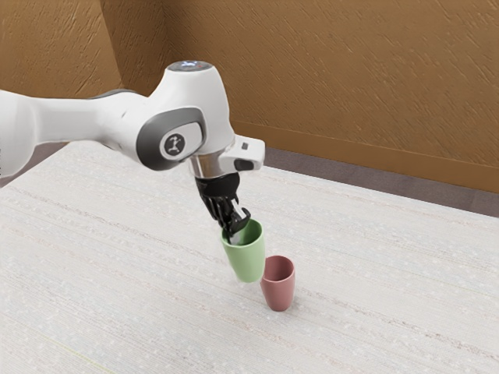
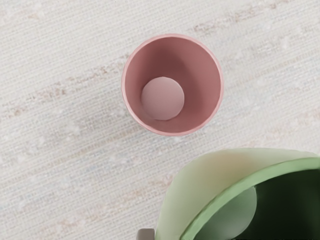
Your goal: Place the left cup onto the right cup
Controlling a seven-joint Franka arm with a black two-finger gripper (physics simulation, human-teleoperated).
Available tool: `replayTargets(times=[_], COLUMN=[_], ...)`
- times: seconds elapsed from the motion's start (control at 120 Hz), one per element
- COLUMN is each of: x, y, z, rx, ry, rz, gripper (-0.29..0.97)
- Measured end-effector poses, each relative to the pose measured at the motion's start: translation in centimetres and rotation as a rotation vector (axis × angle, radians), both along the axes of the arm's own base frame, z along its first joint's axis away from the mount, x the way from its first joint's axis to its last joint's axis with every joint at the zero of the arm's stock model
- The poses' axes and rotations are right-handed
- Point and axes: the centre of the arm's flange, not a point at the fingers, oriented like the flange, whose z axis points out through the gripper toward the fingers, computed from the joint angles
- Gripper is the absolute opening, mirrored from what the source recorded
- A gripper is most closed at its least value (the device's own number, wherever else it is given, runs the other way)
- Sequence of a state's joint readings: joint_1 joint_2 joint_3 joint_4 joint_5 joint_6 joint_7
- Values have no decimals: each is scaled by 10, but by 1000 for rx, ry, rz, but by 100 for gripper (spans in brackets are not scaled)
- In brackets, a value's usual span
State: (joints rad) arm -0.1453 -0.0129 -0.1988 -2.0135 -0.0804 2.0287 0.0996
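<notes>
looks like the claw [image 1: 235,224] is clamped on the rim of the green cup [image 1: 245,253], holding it tilted just beside the pink cup [image 1: 277,282], ready for stacking i guess

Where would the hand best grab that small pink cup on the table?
Probably at its rim, from above: the small pink cup stands upright, mouth open and empty, so one finger fits inside the wall, one outside, as with the light green cup.

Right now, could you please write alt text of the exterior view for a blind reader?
The black fingers of a white robot arm grip the rim of a tilted green cup, held close beside an upright pink cup on a pale table, with brown walls behind.
</notes>
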Motion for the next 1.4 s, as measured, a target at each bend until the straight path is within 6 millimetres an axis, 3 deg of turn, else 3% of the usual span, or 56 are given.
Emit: replayTargets(times=[0.192,0.492,0.875,1.4], x=[15,45,58,73], y=[-9,-10,-11,-9], z=[5,-6,-30,-45], rx=[-14,-30,-17,-13], ry=[-10,0,27,32], rz=[-11,-1,-6,-2], gripper=[-11,-11,-11,-11])
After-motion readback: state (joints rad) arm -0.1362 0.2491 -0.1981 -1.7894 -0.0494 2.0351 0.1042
